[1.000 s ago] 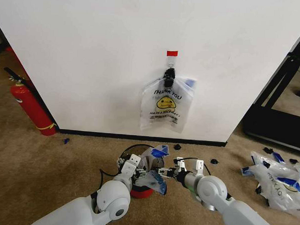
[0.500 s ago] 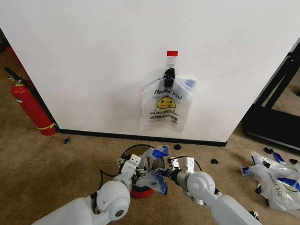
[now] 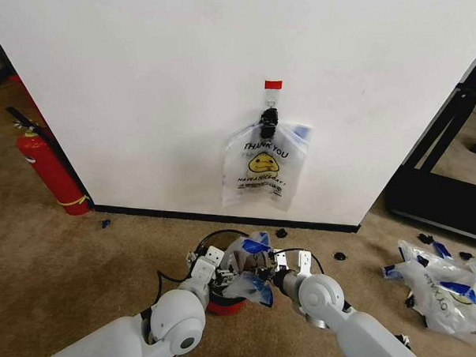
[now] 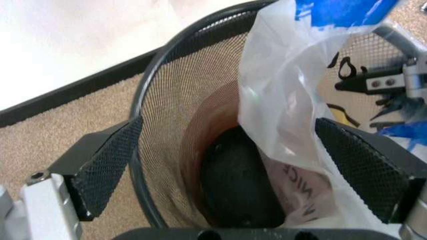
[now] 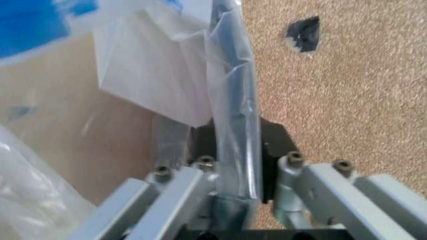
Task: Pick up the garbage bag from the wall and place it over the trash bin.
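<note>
A garbage bag (image 3: 264, 168) with a yellow smiley hangs from a black clip (image 3: 268, 116) on the white wall (image 3: 147, 80), under a red tape strip (image 3: 273, 84). Below it on the carpet stands the black mesh trash bin (image 3: 226, 304) with a red base. Another garbage bag (image 3: 248, 283) is draped into its mouth, blue handles up. My left gripper (image 3: 221, 267) is open, its pads (image 4: 107, 160) spread either side of the bin rim (image 4: 173, 55) and the bag (image 4: 287, 100). My right gripper (image 3: 260, 271) is shut on a fold of that bag (image 5: 230, 90) at the bin's right side.
A red fire extinguisher (image 3: 49, 170) leans at the wall's left end. A heap of similar bags (image 3: 443, 286) lies on the carpet at right, beside a black frame (image 3: 445, 148). Small black scraps (image 3: 281, 232) lie near the baseboard.
My right arm has drawn in leftward toward the bin, and the bag's blue handle has shifted a little to the right. The left arm and the hanging bag have stayed put.
</note>
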`<state>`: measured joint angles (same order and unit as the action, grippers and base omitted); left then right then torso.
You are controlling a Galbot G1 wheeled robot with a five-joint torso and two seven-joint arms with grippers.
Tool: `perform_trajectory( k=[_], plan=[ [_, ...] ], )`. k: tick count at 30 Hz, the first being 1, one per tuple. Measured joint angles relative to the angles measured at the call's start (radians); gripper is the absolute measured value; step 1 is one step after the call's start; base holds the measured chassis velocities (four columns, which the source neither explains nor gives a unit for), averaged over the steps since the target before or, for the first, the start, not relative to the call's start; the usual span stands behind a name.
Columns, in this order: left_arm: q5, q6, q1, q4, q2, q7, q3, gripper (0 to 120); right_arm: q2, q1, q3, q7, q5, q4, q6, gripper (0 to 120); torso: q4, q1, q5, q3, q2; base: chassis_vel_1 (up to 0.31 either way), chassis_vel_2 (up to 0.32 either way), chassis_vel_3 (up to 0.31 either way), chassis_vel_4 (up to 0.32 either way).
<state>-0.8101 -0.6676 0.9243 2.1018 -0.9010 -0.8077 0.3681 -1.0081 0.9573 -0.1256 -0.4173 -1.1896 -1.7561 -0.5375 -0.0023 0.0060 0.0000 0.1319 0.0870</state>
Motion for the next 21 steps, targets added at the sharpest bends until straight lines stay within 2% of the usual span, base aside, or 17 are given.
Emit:
perform_trajectory(
  k=[2, 8, 11, 14, 15, 17, 18, 19, 21],
  plan=[
    [0.002, 0.001, 0.008, 0.017, 0.006, 0.001, -0.006, 100, 0.001, 0.004, 0.001, 0.003, 0.012, -0.002, 0.024, 0, -0.0001, 0.000, 0.0000, 0.000, 0.000, 0.000, 0.000, 0.000, 0.000],
    [0.012, 0.016, 0.033, 0.082, 0.024, 0.018, -0.035, 100, 0.004, 0.018, 0.006, 0.009, 0.048, -0.018, 0.085, 0, -0.0001, 0.000, -0.0002, 0.000, 0.000, 0.000, 0.000, 0.000, 0.000],
    [0.052, 0.036, 0.072, 0.179, 0.056, 0.056, -0.097, 100, 0.025, 0.057, 0.023, 0.026, 0.082, -0.073, 0.171, 0, 0.0000, 0.000, 0.0001, 0.000, 0.000, 0.000, 0.000, 0.000, 0.000],
    [0.196, 0.115, 0.105, 0.210, 0.088, 0.156, -0.155, 100, 0.051, 0.092, 0.040, 0.051, 0.140, -0.118, 0.262, 0, -0.0001, 0.000, 0.0000, 0.000, 0.000, 0.000, 0.000, 0.000, 0.000],
    [0.196, 0.115, 0.105, 0.210, 0.088, 0.156, -0.155, 100, 0.051, 0.092, 0.040, 0.051, 0.140, -0.118, 0.262, 0, -0.0001, 0.000, 0.0000, 0.000, 0.000, 0.000, 0.000, 0.000, 0.000],
    [0.322, 0.189, 0.119, 0.206, 0.103, 0.243, -0.185, 100, 0.061, 0.106, 0.047, 0.053, 0.170, -0.139, 0.304, 0, -0.0001, 0.000, 0.0000, 0.000, 0.000, 0.000, 0.000, 0.000, 0.000],
    [0.457, 0.287, 0.118, 0.182, 0.113, 0.339, -0.210, 100, 0.069, 0.119, 0.052, 0.048, 0.203, -0.158, 0.355, 0, 0.0001, 0.000, 0.0001, 0.000, 0.000, 0.000, 0.000, 0.000, 0.000],
    [0.545, 0.361, 0.105, 0.152, 0.117, 0.407, -0.225, 100, 0.073, 0.126, 0.056, 0.039, 0.225, -0.170, 0.387, 0, 0.0002, 0.000, 0.0000, 0.000, 0.000, 0.000, 0.000, 0.000, 0.000],
    [0.644, 0.444, 0.081, 0.109, 0.120, 0.492, -0.240, 100, 0.079, 0.132, 0.062, 0.024, 0.248, -0.186, 0.414, 0, -0.0002, 0.000, -0.0002, 0.000, 0.000, 0.000, 0.000, 0.000, 0.000]
  ],
)
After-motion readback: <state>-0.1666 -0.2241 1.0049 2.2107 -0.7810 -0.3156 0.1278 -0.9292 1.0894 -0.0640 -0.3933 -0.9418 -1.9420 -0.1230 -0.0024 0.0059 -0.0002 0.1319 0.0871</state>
